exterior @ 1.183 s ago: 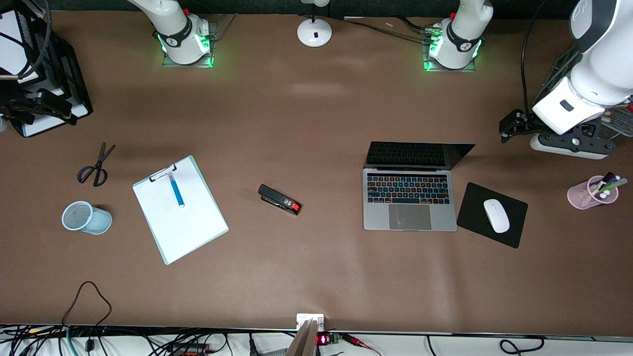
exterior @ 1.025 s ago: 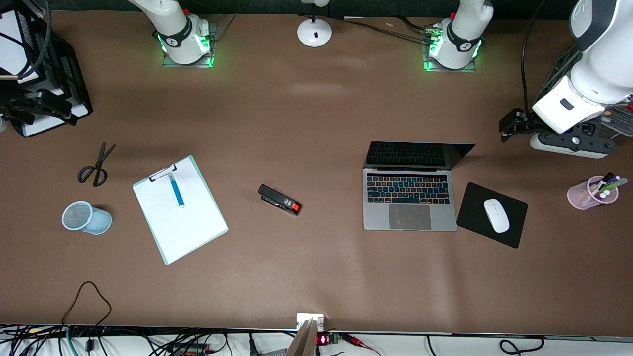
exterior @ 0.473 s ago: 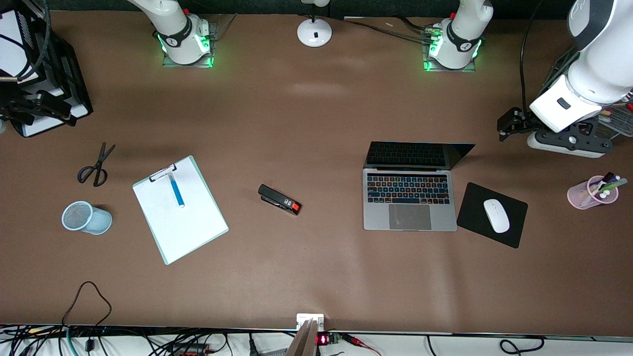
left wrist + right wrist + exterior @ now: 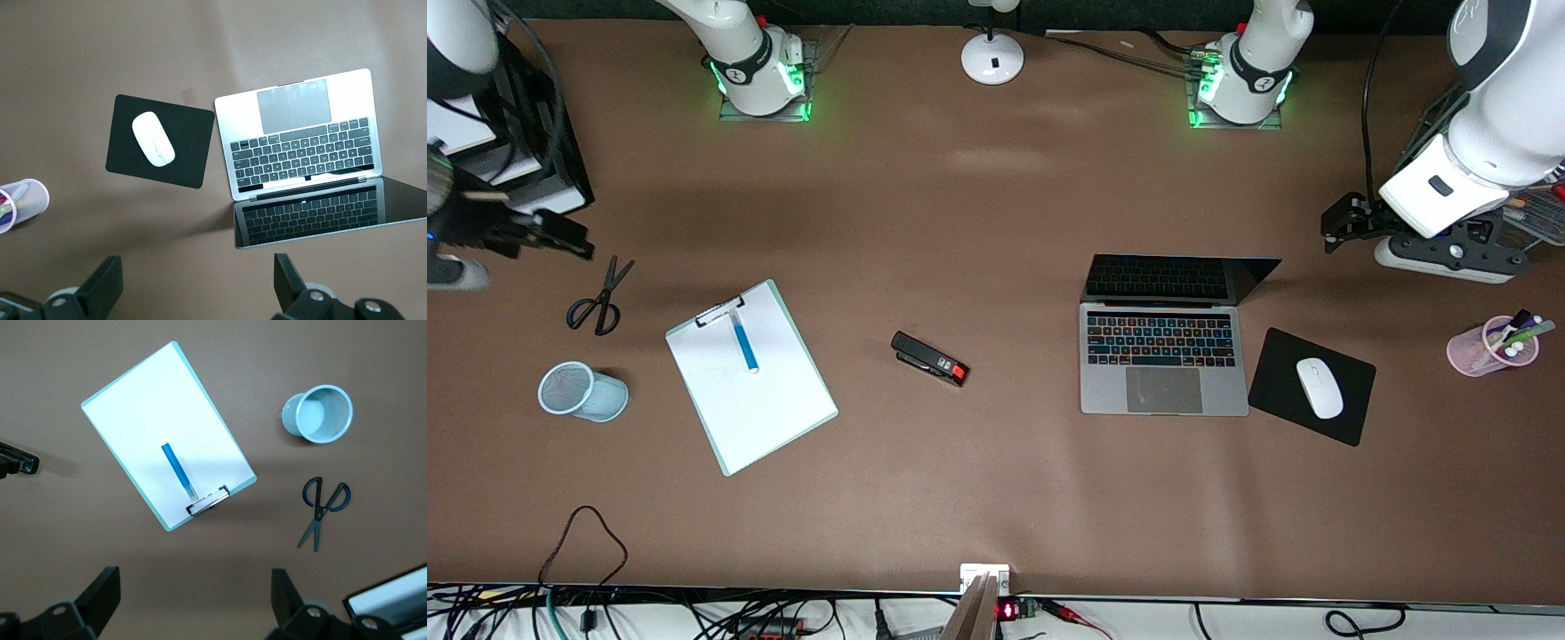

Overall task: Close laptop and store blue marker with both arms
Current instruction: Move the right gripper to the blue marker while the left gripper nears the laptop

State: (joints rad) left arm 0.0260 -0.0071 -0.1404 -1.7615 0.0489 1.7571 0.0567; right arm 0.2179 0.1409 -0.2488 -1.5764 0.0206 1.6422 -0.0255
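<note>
Front view showed the slim silver-grey laptop [image 4: 1164, 356] standing open on the brown counter [image 4: 996, 498] toward the left arm's end, its dark screen raised and black keys showing. Just beside it lay a black mouse pad [image 4: 1280, 373] carrying a white mouse [image 4: 1319, 388]. The slim bright-blue marker [image 4: 743, 342] lay on the white sheet of a mint-edged clipboard [image 4: 765, 418] toward the right arm's end, its white tip close to the metal clip. A black stapler with a red end [image 4: 929, 358] sat between clipboard and laptop. Black-handled scissors [image 4: 600, 298] and an upright pale-blue mesh cup [image 4: 582, 391] sat near the clipboard, and a pink cup of pens [image 4: 1492, 347] stood at the left arm's edge of the counter.

The left claw [image 4: 197, 287] hung in the air over bare counter beside the laptop's screen, its fingers [image 4: 100, 290] spread wide and holding nothing. The right claw [image 4: 193, 603] hung over bare counter near the clipboard's clip end, fingers [image 4: 100, 597] likewise wide apart and empty.
</note>
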